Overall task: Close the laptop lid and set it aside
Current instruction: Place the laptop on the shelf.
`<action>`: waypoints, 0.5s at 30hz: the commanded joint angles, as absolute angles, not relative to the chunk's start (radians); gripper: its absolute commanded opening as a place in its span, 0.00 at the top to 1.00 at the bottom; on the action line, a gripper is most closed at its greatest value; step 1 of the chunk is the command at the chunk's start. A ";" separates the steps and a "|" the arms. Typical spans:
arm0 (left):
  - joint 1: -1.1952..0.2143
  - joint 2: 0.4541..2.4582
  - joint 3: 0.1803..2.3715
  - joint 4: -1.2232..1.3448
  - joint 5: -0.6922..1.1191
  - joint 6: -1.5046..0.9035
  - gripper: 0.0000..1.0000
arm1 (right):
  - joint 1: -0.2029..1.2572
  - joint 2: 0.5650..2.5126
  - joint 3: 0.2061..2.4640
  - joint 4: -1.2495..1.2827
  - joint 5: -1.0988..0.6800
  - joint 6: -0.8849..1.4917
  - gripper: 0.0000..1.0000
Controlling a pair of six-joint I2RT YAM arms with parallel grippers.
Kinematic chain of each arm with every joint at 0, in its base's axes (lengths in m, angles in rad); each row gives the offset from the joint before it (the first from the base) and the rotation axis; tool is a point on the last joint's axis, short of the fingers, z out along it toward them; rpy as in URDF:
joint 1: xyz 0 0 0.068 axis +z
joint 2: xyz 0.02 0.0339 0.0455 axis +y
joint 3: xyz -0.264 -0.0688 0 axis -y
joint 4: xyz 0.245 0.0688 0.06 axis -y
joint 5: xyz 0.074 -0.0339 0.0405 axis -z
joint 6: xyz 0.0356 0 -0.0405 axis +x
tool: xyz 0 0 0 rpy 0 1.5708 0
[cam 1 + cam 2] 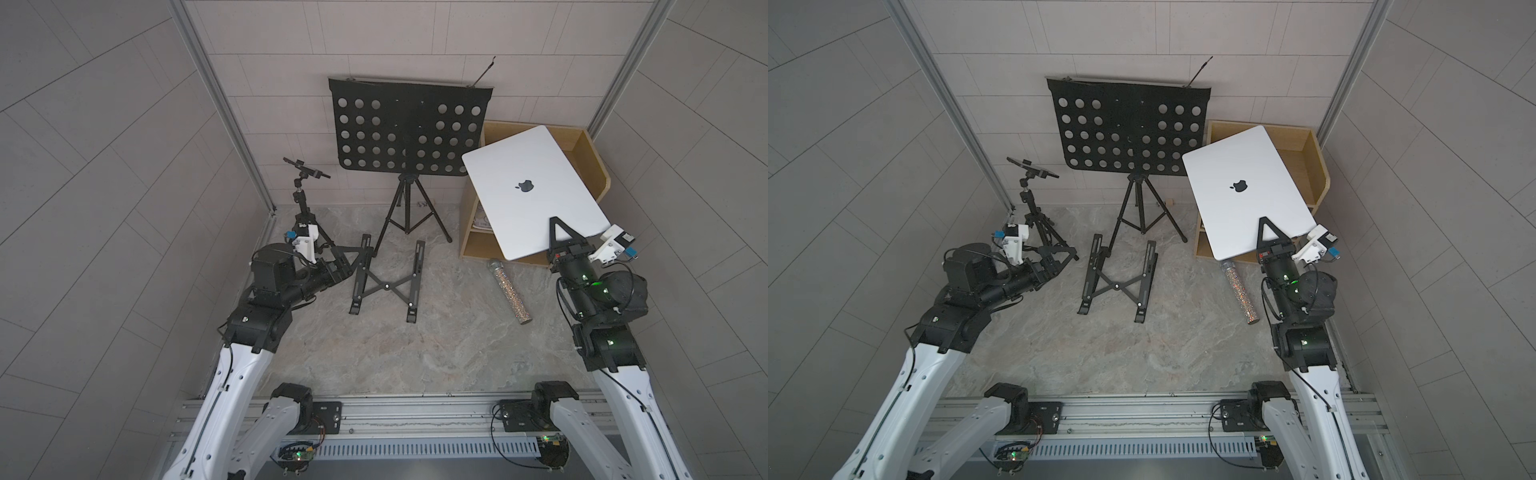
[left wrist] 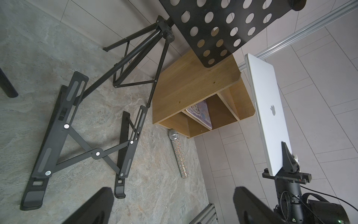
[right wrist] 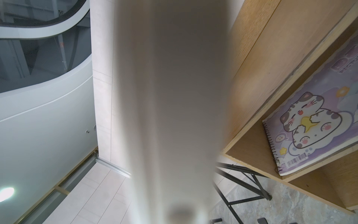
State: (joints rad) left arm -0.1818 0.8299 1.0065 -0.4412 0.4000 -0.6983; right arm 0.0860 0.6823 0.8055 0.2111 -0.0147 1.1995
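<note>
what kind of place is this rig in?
Probably a panel-walled robot cell dressed as a music corner: black perforated music stand on a tripod, glittery silver microphone, light wooden shelf box.

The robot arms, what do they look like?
The left arm and right arm match: white moulded lower links, black cylindrical joints above, black cables looping alongside. A white camera mount with a blue plug sits at each wrist. Green lights glow on the right arm. The jaws are black triangles.

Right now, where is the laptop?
In both top views the closed laptop is on the right, held off the tabletop at its near edge by the right end effector, close to the shelf and right of the music stand.
</note>
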 commanded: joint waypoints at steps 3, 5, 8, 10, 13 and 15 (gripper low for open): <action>-0.186 0.805 0.984 -0.427 0.396 -0.672 0.00 | 0.085 0.710 0.868 0.508 0.101 1.247 1.00; -0.187 0.804 0.983 -0.422 0.396 -0.670 0.00 | 0.085 0.725 0.865 0.522 0.139 1.284 1.00; -0.187 0.805 0.983 -0.414 0.396 -0.671 0.00 | 0.084 0.750 0.862 0.556 0.177 1.325 1.00; -0.187 0.805 0.983 -0.411 0.398 -0.671 0.00 | 0.084 0.765 0.867 0.573 0.193 1.342 1.00; -0.187 0.804 0.982 -0.410 0.400 -0.671 0.00 | 0.084 0.777 0.882 0.576 0.216 1.349 1.00; -0.187 0.804 0.982 -0.409 0.402 -0.673 0.00 | 0.084 0.782 0.891 0.563 0.239 1.359 1.00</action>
